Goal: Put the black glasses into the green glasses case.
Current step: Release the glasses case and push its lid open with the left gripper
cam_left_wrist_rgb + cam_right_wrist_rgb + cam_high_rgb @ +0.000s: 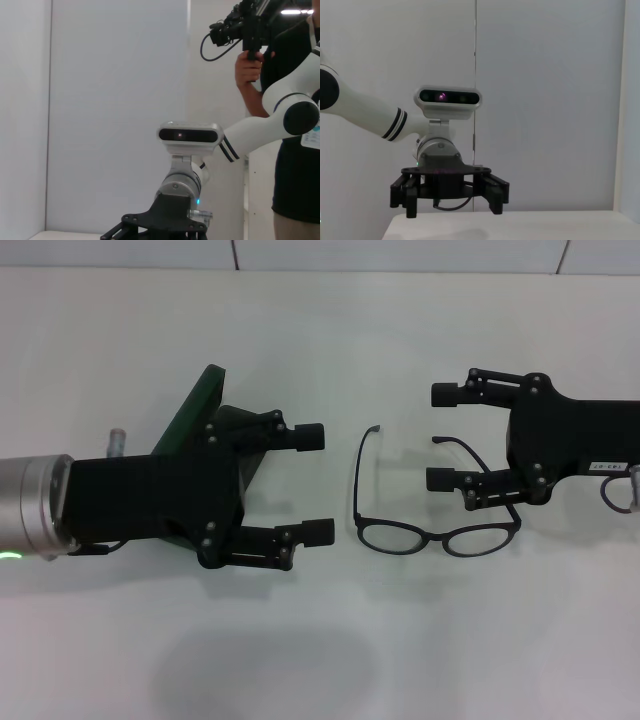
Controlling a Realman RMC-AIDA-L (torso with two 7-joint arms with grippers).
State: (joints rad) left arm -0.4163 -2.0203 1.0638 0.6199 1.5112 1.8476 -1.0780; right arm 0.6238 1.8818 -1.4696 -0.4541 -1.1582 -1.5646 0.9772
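The black glasses (432, 536) lie on the white table between my two grippers, temple arms unfolded and pointing away from me. The green glasses case (192, 412) is mostly hidden under my left gripper; only its raised green lid and part of its dark tray show. My left gripper (315, 483) is open and empty, hovering left of the glasses. My right gripper (444, 437) is open and empty, its fingers well above the right temple arm. The right wrist view shows my left gripper (449, 199) open from the front.
The white table (320, 660) spreads all around. A wall runs along its far edge (400, 268). In the left wrist view a person (295, 125) stands behind my right arm holding a camera rig (245, 25).
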